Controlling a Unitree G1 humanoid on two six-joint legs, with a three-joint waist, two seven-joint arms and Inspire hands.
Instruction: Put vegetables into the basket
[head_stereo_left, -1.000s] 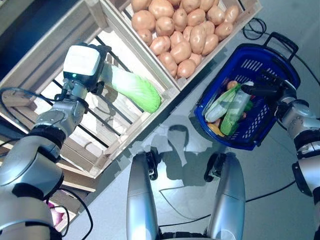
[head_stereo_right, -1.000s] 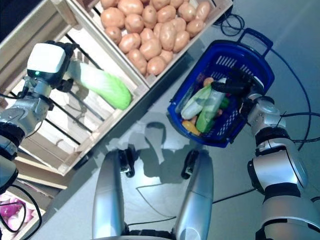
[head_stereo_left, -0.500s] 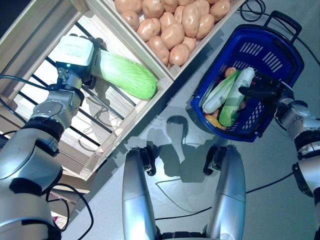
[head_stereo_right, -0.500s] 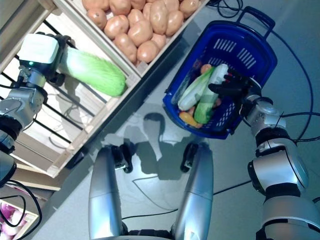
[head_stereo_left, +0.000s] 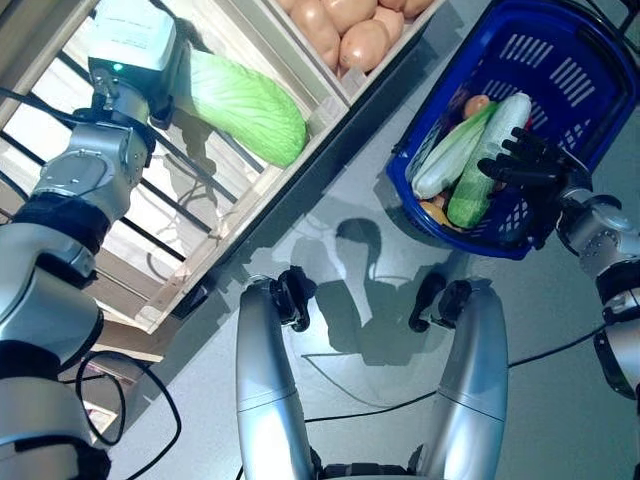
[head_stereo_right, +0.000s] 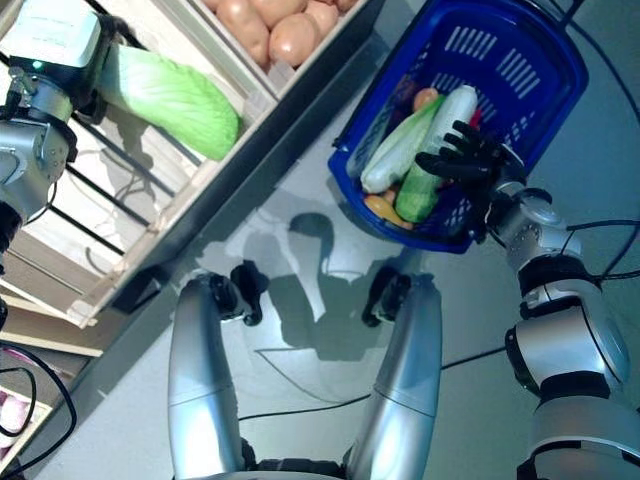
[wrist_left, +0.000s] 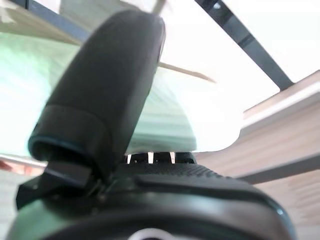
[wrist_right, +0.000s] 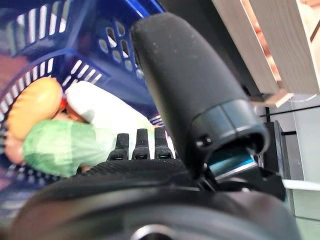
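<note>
**Cabbage not yet in hand, basket part filled**

My left hand is open at the stalk end of a napa cabbage, which lies in the slatted wooden crate, leafy end toward the crate's edge. It is well apart from the blue basket and not yet delivered.

My right hand is at the basket's near side with fingers spread straight over the load, clamped on nothing that I can see.

Done so far, by my reading: the basket already holds two long pale-green vegetables lying side by side, plus something orange beneath. Left: grasp the cabbage, carry it across and drop it in.

Hard to make out: the left wrist view shows little but thumb, fingertips, pale leaf and crate slats. Potatoes are cut off at the frame's top. Items under the basket's top layer are unidentifiable.
</note>
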